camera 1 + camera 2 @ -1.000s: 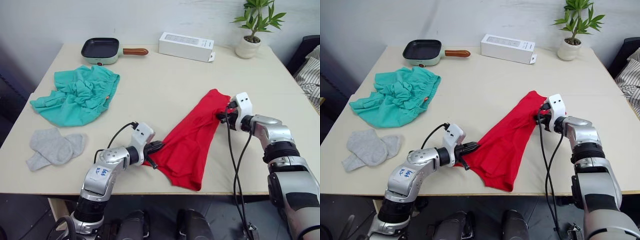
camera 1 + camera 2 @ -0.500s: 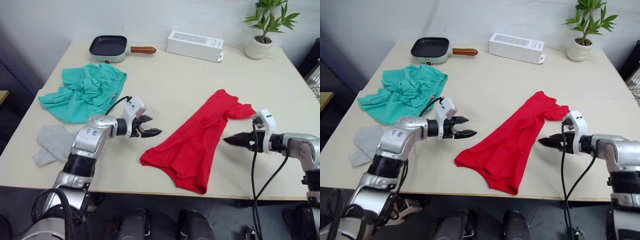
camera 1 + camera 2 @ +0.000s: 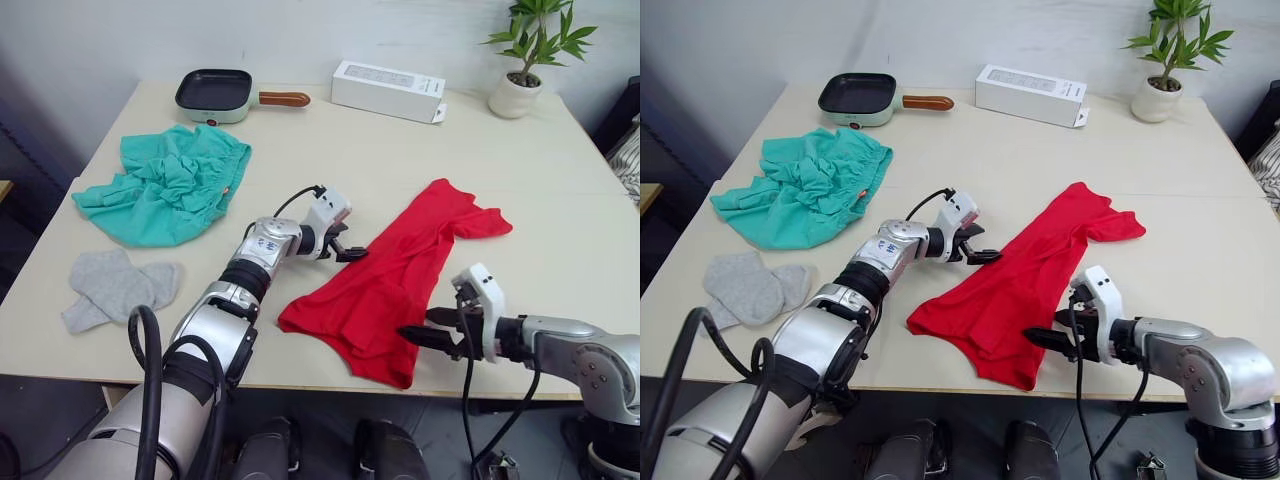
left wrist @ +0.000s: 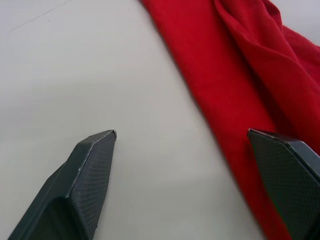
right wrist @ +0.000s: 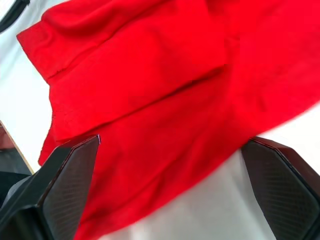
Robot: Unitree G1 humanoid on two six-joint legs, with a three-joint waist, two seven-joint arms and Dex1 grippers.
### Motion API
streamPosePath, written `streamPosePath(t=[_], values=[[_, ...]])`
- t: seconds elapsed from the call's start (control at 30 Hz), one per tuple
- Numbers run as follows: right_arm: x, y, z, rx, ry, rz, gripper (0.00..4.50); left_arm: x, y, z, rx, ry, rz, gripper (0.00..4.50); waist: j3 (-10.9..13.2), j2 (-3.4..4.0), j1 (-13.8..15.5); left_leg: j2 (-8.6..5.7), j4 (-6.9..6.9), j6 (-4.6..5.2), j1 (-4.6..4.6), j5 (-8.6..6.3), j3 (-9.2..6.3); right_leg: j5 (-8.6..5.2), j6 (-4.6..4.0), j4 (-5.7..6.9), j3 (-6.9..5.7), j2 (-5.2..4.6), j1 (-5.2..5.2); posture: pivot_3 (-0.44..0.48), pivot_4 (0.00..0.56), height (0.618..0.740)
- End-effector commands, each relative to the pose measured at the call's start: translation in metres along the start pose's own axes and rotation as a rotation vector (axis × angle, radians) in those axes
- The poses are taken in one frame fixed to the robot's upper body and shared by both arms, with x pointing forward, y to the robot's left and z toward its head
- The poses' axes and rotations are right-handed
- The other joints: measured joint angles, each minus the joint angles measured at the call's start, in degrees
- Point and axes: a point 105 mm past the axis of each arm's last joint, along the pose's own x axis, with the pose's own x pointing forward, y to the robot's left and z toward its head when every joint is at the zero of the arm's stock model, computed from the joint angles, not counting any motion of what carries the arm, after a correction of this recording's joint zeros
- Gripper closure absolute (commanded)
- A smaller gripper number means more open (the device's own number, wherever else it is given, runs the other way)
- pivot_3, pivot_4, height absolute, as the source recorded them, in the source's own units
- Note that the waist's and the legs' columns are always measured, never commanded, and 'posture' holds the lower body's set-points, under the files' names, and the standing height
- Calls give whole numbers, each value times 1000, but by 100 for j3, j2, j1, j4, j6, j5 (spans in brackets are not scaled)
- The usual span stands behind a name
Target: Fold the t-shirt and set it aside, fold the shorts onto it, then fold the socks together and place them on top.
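Note:
The red t-shirt [image 3: 400, 275] lies in a long, loosely folded strip running diagonally across the table, and nothing holds it. My left gripper [image 3: 349, 249] is open at the strip's left edge, midway along; in the left wrist view one of its fingers [image 4: 287, 172] is over the red cloth. My right gripper [image 3: 418, 326] is open at the near hem, with the t-shirt [image 5: 165, 90] spread between its jaws. The teal shorts [image 3: 165, 185] are crumpled at the far left. The grey socks [image 3: 115, 285] lie together near the front left.
A small pan [image 3: 212, 95] with a wooden handle, a white box [image 3: 390, 90] and a potted plant [image 3: 520, 60] stand along the far edge of the table [image 3: 330, 160]. The t-shirt's near end reaches close to the front edge.
Both grippers have opened and let go of the t-shirt. The left one moved up along its left edge. The right one came from the far end down to the near hem.

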Motion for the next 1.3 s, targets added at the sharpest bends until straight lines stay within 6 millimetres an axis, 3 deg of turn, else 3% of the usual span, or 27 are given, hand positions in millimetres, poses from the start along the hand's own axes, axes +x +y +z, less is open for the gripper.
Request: streamPosePath(t=[0.03, 0.13, 0.4, 0.43, 0.5, 0.8, 1.03, 1.3], values=[[13, 16, -23, 58, 73, 73, 574, 9, -14, -2, 19, 21, -68, 277, -1, -2, 7, 0, 2, 2, 0, -1, -1, 0, 0, 0, 0, -1, 0, 0, 150, 740], [15, 16, -26, 66, 70, 64, 1443, 14, -22, -2, -5, 17, -105, 894, -4, -7, 17, 0, 4, 28, 1, -16, -1, 0, 0, 1, 3, -3, 2, 0, 150, 740], [14, 11, -23, 62, 55, 43, 4326, 19, -29, -5, -44, 7, -115, 3477, -4, -7, 21, 0, 2, 22, -1, -16, -2, 0, 0, 0, 1, 0, 1, 0, 150, 740], [14, 9, -23, 61, 51, 38, 4500, 20, -30, -5, -50, 2, -117, 3806, -4, -7, 21, -1, 3, 22, -2, -16, -1, 0, 0, 0, 0, 0, 0, 0, 150, 740], [12, 7, -21, 53, 44, 33, 4500, 20, -29, -6, -47, 1, -102, 4473, -4, -7, 21, -2, 4, 20, -2, -15, -1, 0, 0, 0, 0, 0, 1, 0, 150, 740], [8, -7, -10, 18, 30, 12, 4500, 11, -12, 1, -143, -130, 2, 4494, -4, -7, 20, -3, 12, 39, -2, -22, -1, 0, 0, 3, 3, -5, 2, 0, 150, 740], [12, -25, 11, -34, 11, -11, 4500, -18, 22, -4, -153, -182, 175, 4494, -1, -11, -56, -3, 13, 37, -2, -12, 2, 1, 1, 17, 7, -6, -4, 0, 150, 740], [33, -40, 42, -128, 0, 0, 4500, -60, 49, -19, -220, -243, 385, 4494, 0, -13, -146, -5, 14, 6, -2, 6, 4, 1, 1, 40, 9, -3, -8, 0, 150, 740]])
